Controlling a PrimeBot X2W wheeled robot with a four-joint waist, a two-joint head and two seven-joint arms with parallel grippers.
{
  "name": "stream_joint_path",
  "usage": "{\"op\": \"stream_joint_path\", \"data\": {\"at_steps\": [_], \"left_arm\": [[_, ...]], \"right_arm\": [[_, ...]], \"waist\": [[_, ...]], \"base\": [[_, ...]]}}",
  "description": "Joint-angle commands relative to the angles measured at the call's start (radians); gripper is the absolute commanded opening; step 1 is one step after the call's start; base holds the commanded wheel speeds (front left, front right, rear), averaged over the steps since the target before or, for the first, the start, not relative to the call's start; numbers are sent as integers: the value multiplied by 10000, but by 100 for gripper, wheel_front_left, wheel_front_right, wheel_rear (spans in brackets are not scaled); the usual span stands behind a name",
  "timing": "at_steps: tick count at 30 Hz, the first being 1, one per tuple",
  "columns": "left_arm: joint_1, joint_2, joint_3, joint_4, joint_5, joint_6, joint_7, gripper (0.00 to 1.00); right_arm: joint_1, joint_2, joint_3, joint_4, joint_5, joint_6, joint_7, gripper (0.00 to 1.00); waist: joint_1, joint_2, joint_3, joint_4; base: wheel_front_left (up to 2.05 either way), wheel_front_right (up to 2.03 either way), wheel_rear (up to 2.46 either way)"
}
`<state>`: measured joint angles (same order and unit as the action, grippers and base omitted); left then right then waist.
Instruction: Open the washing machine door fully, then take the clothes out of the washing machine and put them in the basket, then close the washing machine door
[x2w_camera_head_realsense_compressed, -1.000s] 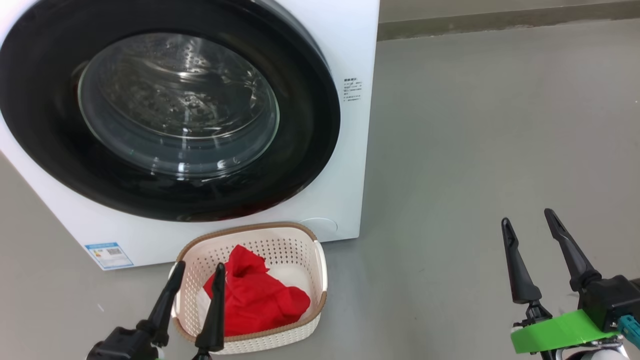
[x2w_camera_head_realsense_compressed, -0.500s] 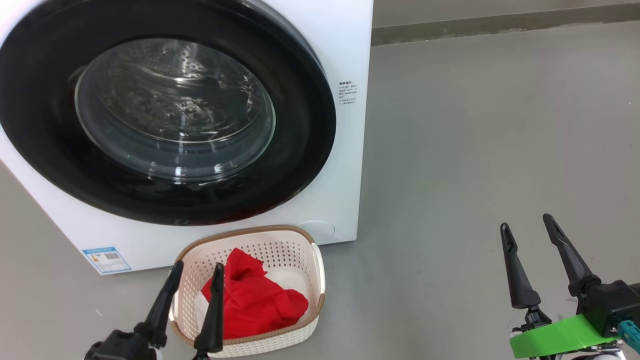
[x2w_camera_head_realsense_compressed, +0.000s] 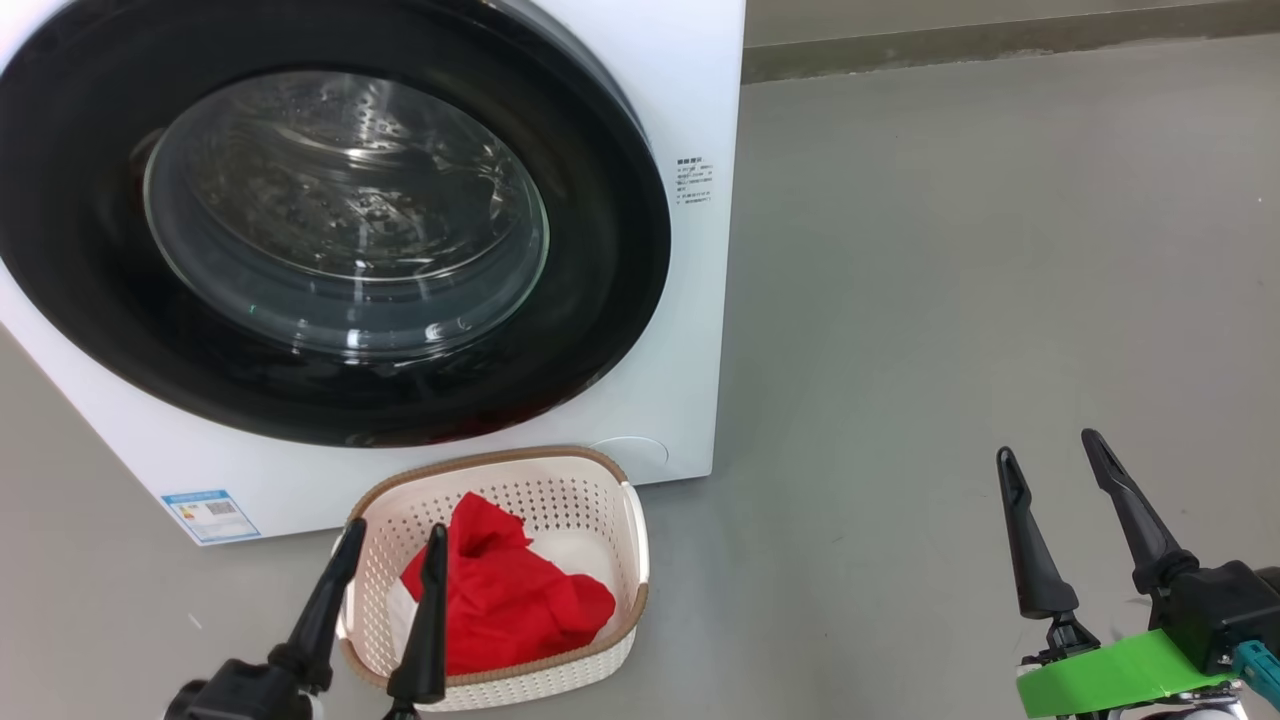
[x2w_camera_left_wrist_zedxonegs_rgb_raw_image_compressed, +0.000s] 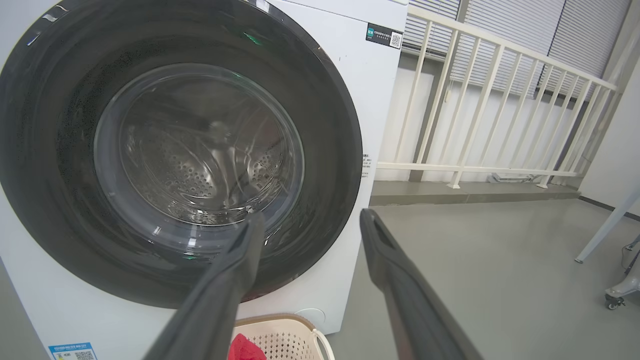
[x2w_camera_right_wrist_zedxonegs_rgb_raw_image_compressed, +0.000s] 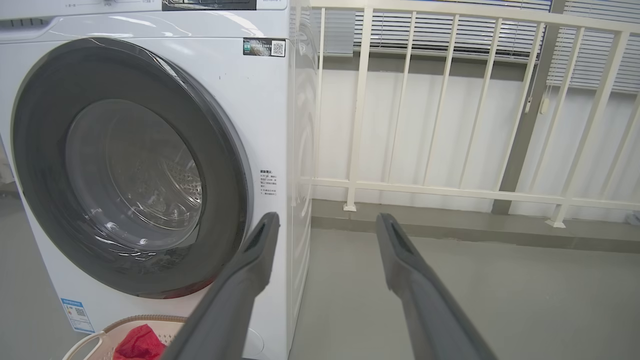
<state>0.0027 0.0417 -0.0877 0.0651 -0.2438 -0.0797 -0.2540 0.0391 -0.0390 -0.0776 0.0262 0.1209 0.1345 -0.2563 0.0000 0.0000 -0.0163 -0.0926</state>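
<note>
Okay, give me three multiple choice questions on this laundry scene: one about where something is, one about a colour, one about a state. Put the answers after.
1. Where are the clothes?
A. in the basket
B. on top of the washing machine
C. inside the washing machine

2. What colour is the rim of the washing machine door?
A. white
B. black
C. red

3. How do the left gripper and right gripper stand?
A. both open and empty
B. both shut
C. one shut on fabric

Answers:
1 A, the red fabric lies within the basket's walls.
2 B, the door's wide ring is glossy black.
3 A, each pair of fingers stands spread with nothing between them.
</note>
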Motion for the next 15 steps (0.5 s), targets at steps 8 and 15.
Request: {"op": "stream_joint_path", "data": {"at_steps": [8, 15], "left_arm": [[145, -29, -10, 469, 92, -5, 123, 0], [96, -23, 89, 523, -583, -30, 305, 0]], "right_arm": [[86, 133, 23, 536, 220, 1, 39, 0], [27, 77, 48, 600, 992, -1, 179, 0]], "waist": [[0, 0, 6, 16], [21, 0, -9, 66]], "base": [[0, 0, 0], [0, 0, 0]]}}
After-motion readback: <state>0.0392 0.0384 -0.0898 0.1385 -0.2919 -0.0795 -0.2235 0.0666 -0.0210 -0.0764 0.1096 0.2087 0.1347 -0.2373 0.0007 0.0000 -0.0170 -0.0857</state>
